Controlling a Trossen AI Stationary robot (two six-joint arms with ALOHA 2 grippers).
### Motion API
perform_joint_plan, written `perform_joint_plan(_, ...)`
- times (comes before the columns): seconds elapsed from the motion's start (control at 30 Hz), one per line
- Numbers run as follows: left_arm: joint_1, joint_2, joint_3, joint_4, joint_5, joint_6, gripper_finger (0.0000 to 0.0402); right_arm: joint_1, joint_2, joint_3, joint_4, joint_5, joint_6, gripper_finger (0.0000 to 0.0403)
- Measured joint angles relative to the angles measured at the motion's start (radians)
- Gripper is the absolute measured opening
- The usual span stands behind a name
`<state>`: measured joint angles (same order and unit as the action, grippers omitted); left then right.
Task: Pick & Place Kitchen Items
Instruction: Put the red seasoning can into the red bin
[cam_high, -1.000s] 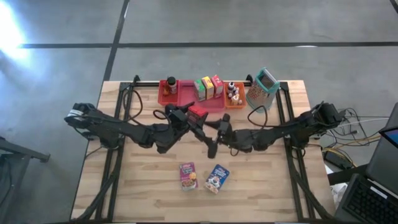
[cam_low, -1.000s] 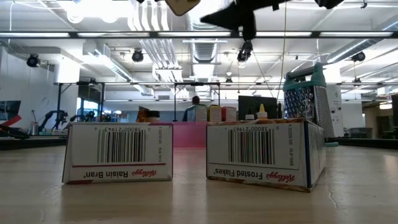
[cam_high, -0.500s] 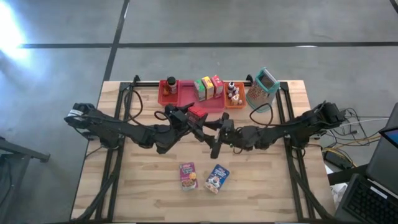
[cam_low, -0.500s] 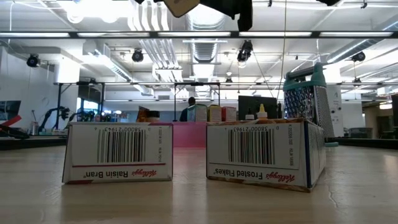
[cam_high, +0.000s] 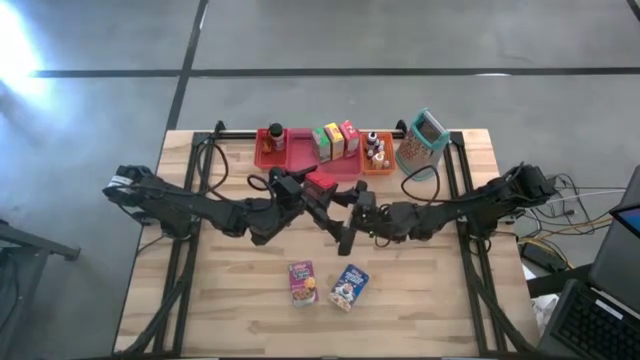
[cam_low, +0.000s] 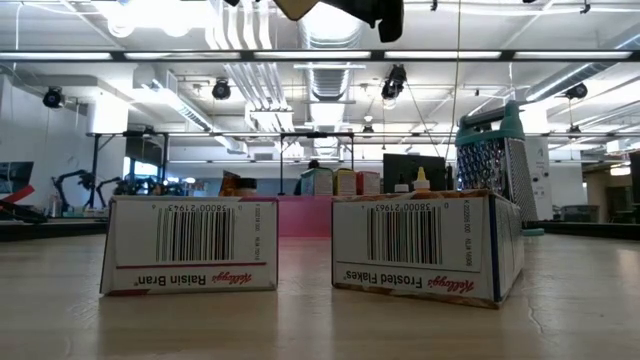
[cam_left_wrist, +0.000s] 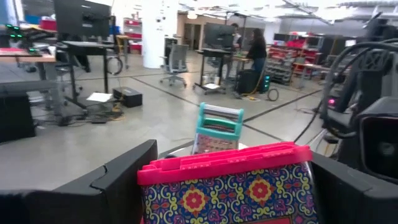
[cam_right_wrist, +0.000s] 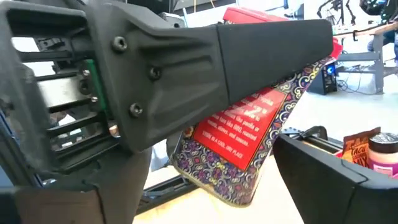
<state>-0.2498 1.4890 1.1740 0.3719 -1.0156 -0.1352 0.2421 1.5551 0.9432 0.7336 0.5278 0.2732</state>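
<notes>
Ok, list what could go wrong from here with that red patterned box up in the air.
1. The left gripper has its jaws shut on the red patterned box above the table, with the right gripper close beside it. A bump between the arms could knock the box loose.
2. The pink tray behind already carries three upright boxes. Setting the box down there might topple them.

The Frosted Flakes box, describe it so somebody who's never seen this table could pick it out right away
On the wooden table, look at the near bare stretch, away from the trays along the far edge. Two small cereal boxes lie flat there side by side. The Frosted Flakes box is the blue one on the right, lying askew, while its neighbour, the Raisin Bran box, is purple.
</notes>
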Motion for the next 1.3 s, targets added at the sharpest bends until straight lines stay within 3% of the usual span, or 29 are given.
perform_joint_plan(0.3,0.004,0.0,0.0,-0.013,0.01,0.002,0.033,-0.005,0.0,0.0,-0.005,0.017,-0.074,0.0344)
perform_joint_plan(0.6,0.004,-0.003,-0.002,-0.032,0.017,-0.006,0.033,-0.006,-0.005,0.0,-0.067,0.021,-0.142,0.0321)
perform_joint_plan(0.8,0.007,-0.014,-0.004,-0.034,0.101,-0.063,0.033,-0.029,-0.005,0.0,-0.103,0.062,-0.14,0.0303)
perform_joint_plan(1.3,0.007,-0.035,-0.003,-0.121,0.091,-0.141,0.033,-0.03,-0.006,-0.004,-0.145,0.121,-0.123,0.0266)
